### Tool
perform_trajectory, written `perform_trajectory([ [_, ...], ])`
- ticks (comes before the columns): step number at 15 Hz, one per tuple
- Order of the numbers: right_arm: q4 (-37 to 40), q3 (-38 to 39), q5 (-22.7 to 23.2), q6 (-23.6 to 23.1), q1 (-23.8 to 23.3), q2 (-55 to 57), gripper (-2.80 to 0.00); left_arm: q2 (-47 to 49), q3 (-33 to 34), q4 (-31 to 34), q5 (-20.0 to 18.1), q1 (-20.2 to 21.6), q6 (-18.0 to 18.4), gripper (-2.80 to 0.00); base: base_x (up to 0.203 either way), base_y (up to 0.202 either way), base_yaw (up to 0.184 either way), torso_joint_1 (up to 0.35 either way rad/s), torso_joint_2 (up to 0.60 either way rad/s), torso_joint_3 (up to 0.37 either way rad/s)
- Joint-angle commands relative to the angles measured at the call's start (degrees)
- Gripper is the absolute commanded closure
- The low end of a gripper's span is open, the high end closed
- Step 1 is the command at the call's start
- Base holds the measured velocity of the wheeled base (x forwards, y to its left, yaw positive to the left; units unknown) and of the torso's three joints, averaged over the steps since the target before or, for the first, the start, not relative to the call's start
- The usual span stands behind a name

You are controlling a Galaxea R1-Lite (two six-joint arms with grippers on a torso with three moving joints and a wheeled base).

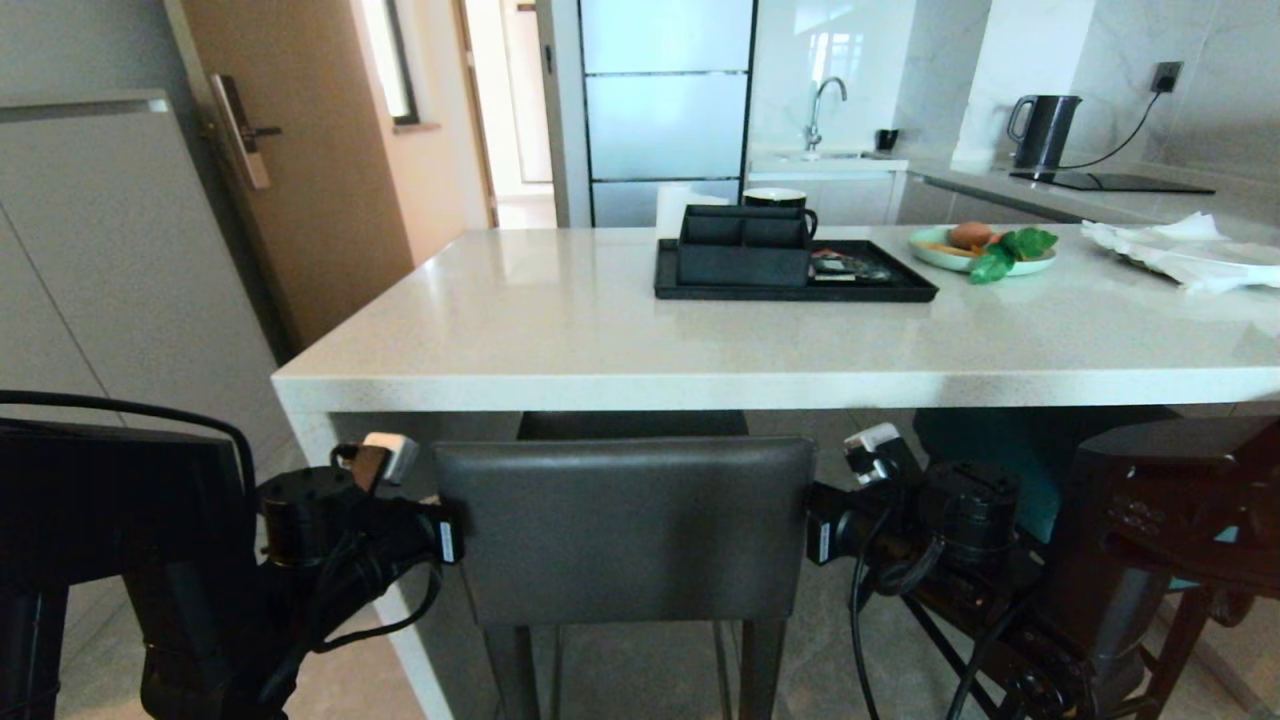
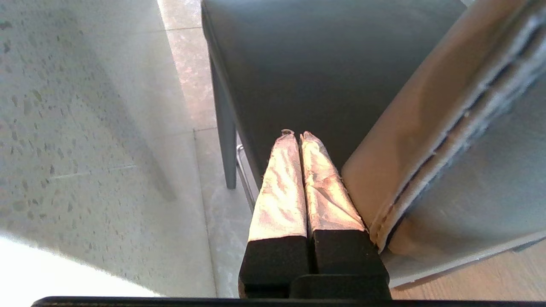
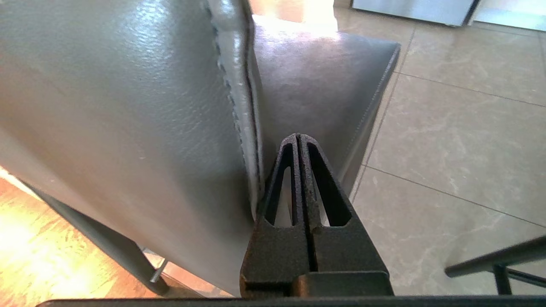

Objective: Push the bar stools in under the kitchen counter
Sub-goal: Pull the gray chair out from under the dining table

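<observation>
The grey bar stool's square back (image 1: 625, 530) stands just in front of the white kitchen counter (image 1: 600, 330), and its dark seat (image 2: 320, 64) reaches in under the slab. My left gripper (image 2: 297, 134) is shut and empty, lying against the left edge of the back (image 2: 426, 140); in the head view that left gripper (image 1: 447, 540) touches the back's left side. My right gripper (image 3: 297, 136) is also shut and empty, pressed along the back's right seam (image 3: 128, 128); the head view puts it (image 1: 818, 535) on the right side. A teal stool (image 1: 1000, 450) shows under the counter at right.
The counter's white side panel (image 2: 85, 128) runs close on the left of the stool. On the countertop lie a black tray with an organiser (image 1: 790, 270), a plate of food (image 1: 985, 250) and white paper (image 1: 1190, 250). Dark wooden legs (image 1: 1200, 600) stand at right.
</observation>
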Motion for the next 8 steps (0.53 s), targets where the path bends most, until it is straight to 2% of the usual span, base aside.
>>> perform_trajectory([
  [1, -0.5, 0.1, 0.1, 0.0, 0.6, -0.3, 0.00, -1.2, 0.7, -0.9, -0.3, -0.7, -0.1, 0.00, 0.000, 0.000, 0.000, 0.000, 0.00, 0.000],
  [8, -0.5, 1.6, -1.0, 0.1, 1.2, -1.4, 0.00, -3.3, 2.6, -0.9, 0.0, -3.3, -0.3, 0.00, 0.000, 0.000, 0.000, 0.000, 0.00, 0.000],
])
